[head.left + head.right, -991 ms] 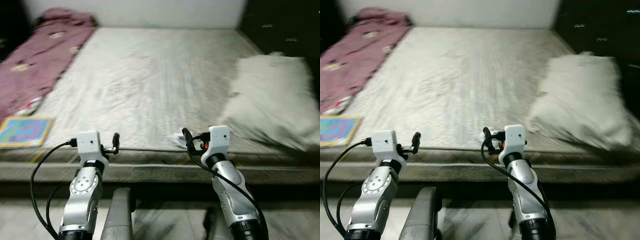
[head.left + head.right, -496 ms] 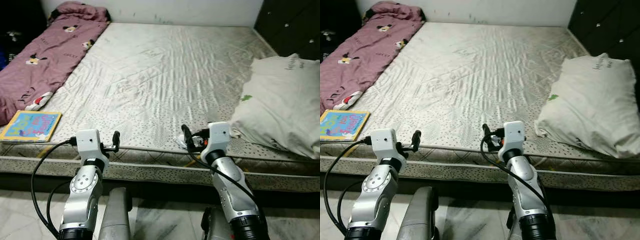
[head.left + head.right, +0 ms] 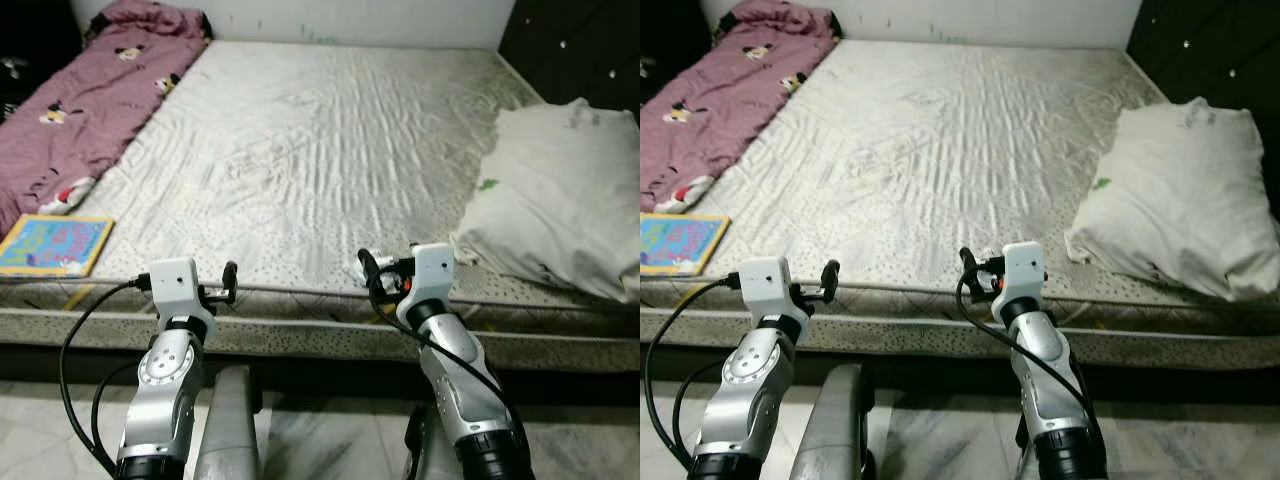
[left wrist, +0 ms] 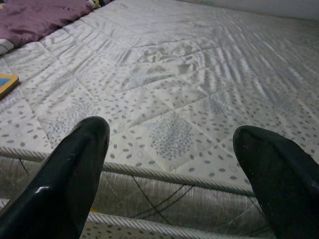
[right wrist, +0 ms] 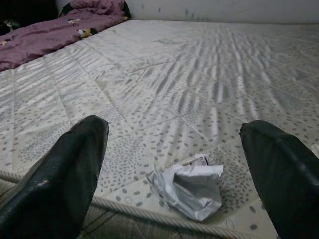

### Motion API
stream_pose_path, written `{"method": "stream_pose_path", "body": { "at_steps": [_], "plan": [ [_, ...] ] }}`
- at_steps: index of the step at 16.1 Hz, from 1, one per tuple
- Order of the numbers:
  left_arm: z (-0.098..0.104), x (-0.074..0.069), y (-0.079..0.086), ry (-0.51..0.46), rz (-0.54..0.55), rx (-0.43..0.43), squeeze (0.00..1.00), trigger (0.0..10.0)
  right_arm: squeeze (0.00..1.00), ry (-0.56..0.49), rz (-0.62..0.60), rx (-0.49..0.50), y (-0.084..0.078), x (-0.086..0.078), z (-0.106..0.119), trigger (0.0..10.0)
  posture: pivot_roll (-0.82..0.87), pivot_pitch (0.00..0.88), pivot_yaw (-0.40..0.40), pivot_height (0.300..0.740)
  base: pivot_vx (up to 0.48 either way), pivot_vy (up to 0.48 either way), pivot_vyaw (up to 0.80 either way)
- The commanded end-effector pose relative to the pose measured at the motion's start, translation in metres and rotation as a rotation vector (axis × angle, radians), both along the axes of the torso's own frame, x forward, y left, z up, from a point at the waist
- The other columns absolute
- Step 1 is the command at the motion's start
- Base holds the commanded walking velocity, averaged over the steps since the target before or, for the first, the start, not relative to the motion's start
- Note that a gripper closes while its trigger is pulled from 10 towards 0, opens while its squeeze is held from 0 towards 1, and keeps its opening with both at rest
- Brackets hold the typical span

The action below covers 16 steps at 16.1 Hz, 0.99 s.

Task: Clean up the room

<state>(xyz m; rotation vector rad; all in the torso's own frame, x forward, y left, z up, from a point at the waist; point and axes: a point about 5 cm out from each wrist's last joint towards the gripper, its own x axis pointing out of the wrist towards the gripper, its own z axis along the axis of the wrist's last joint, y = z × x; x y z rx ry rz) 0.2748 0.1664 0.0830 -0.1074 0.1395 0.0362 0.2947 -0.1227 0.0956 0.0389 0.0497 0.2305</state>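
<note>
A crumpled wrapper [image 5: 189,186] lies near the front edge of the mattress [image 3: 330,150], just ahead of the right end effector [image 5: 174,164], whose fingers are spread wide and empty. The left end effector [image 4: 169,164] is likewise wide open, holding nothing, at the mattress edge; a book [image 3: 55,245], purple blanket [image 3: 90,95] and pillow [image 3: 560,205] lie on the mattress.

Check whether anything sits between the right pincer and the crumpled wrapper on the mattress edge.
Nothing visible does. The right pincer is open, and the wrapper lies on the mattress just ahead between its fingers.
</note>
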Motion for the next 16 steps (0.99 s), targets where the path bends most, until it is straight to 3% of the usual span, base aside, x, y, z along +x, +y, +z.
{"method": "stream_pose_path", "body": {
  "at_steps": [1,6,10,16],
  "plan": [
    [0.0002,0.001,-0.0001,0.003,-0.007,0.001,0.0,10.0,0.0,0.006,0.003,-0.003,0.0007,0.0002,-0.0017,10.0,0.03,0.0,0.003,0.525,0.0,0.0,0.0],
    [-0.001,0.0,-0.0005,0.007,-0.007,0.004,0.0,10.0,0.0,-0.005,0.029,-0.038,0.0039,-0.0006,-0.002,10.0,0.03,0.0,-0.001,0.525,0.049,0.0,0.0],
    [-0.0012,-0.0003,-0.0005,0.005,-0.013,0.002,0.0,10.0,0.0,-0.002,0.033,-0.041,0.0049,-0.0011,-0.0033,10.0,0.03,0.0,-0.001,0.525,0.333,0.0,0.43],
    [0.0007,0.0016,-0.0006,0.001,-0.015,-0.004,0.0,10.0,0.0,0.001,0.03,-0.04,0.0054,0.0013,-0.0027,10.0,0.03,0.0,0.0,0.525,0.358,0.0,0.0]
  ]
}}
